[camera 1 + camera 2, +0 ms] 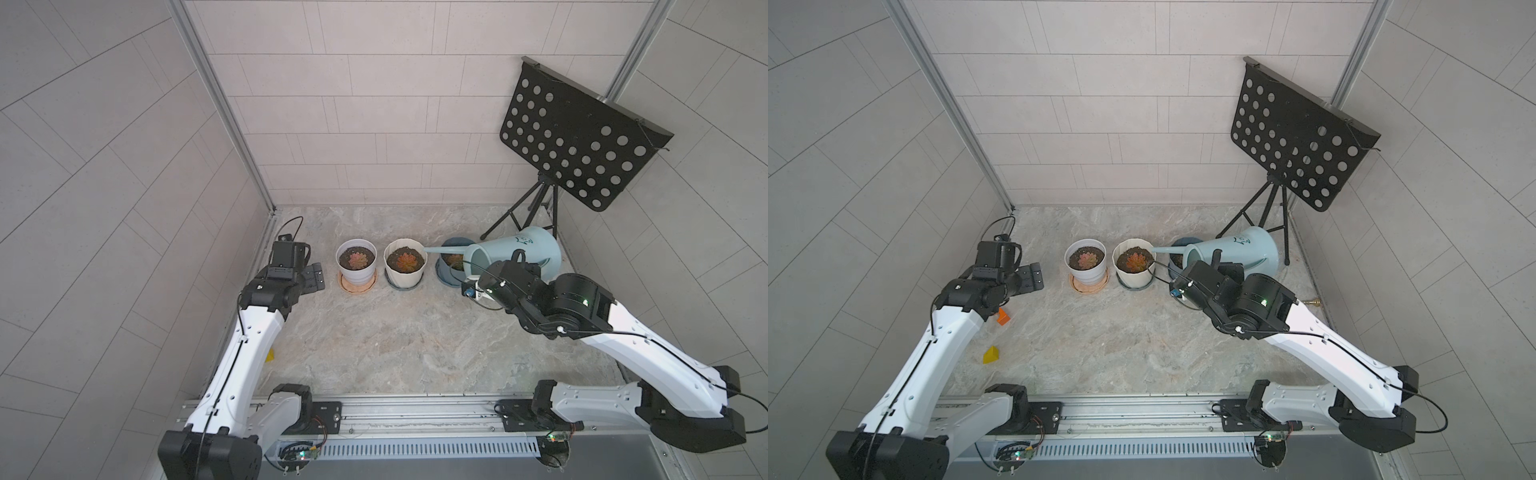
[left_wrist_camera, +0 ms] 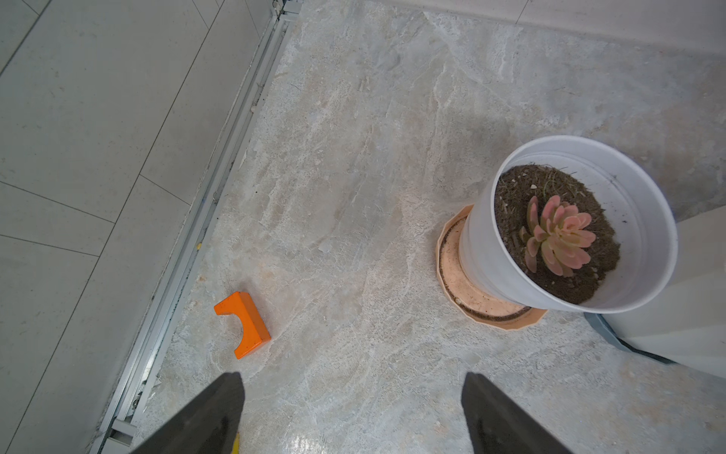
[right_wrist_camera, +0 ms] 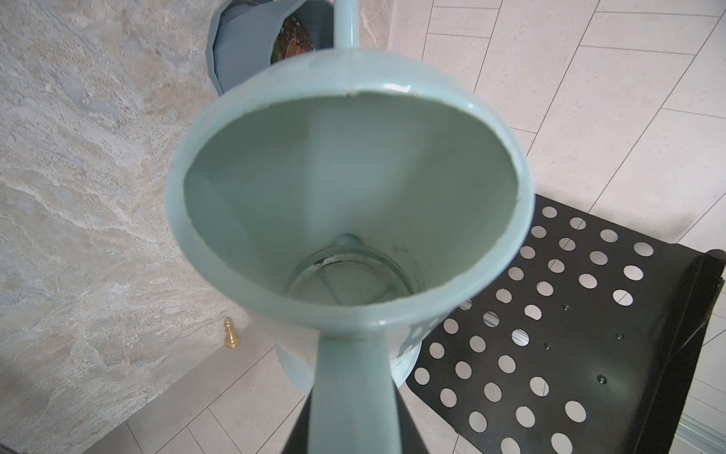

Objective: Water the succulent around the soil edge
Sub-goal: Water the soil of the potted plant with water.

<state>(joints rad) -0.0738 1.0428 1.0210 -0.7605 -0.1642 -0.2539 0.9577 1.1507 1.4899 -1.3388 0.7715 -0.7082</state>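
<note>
Risk, right gripper point(image 3: 353, 430): fingers pinched narrow on the handle point(image 3: 349, 373) alone; you may find the can point(image 1: 530, 249) swivels in that hold.
Risk, mouth point(image 3: 510, 169): can tipped steeply over the blue pot point(image 1: 445, 276); more tilt could spill there.
Risk, spout point(image 1: 444, 250): tip at the middle pot's point(image 1: 405, 276) right rim, by the soil point(image 1: 417, 258) edge. Drift left wets the succulent point(image 1: 405, 261); drift right misses the pot.
Pose, right arm point(image 1: 648, 357): reaching far-right, wrist rolled.
Pose, left gripper point(image 2: 353, 381): fingers wide, empty, hovering left of the white pot point(image 1: 356, 272).
</note>
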